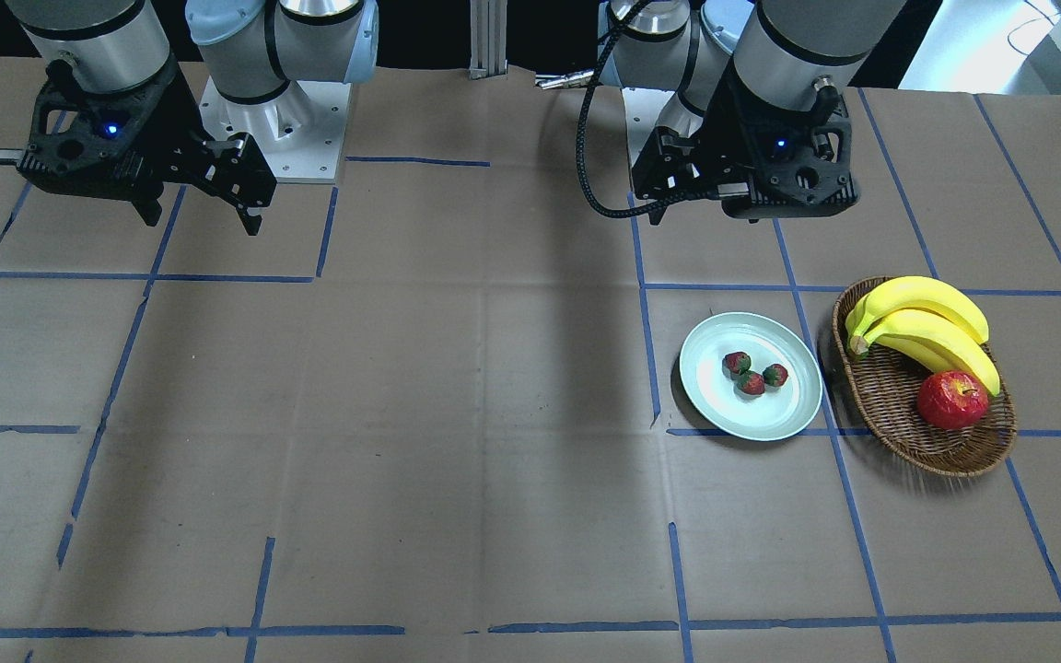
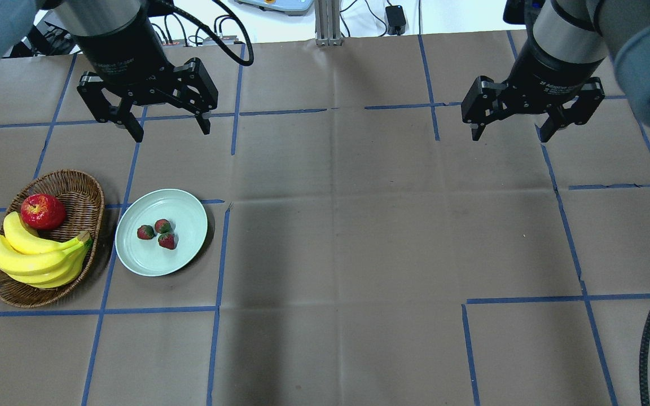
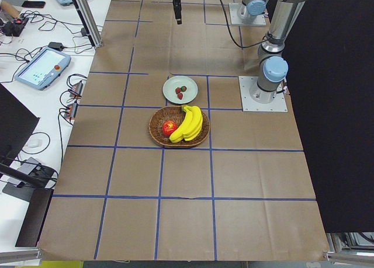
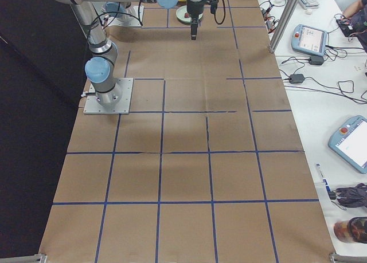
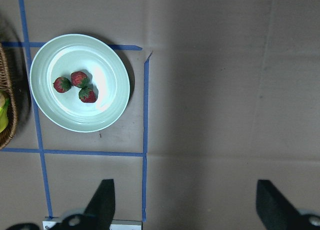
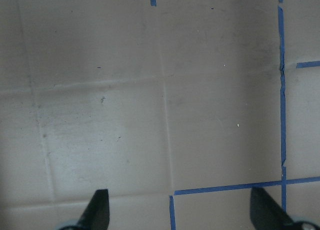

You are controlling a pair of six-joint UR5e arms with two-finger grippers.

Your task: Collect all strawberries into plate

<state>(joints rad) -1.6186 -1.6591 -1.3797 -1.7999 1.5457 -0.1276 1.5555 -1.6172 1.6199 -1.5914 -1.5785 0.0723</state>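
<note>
All three strawberries (image 2: 162,226) lie clustered on the plate (image 2: 187,211) at the overhead view's left middle, just below the left jaws, which hang spread and empty, far nearer than the equally spread, empty right jaws at upper right.

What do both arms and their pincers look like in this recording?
The left arm and right arm are silver-grey tubes with pale blue joint caps. The left pincer and right pincer are matte black, two-fingered, with white lettering too small to read. A black ribbed cable loops beside the left wrist; a small blue light glows on each wrist mount.
</note>
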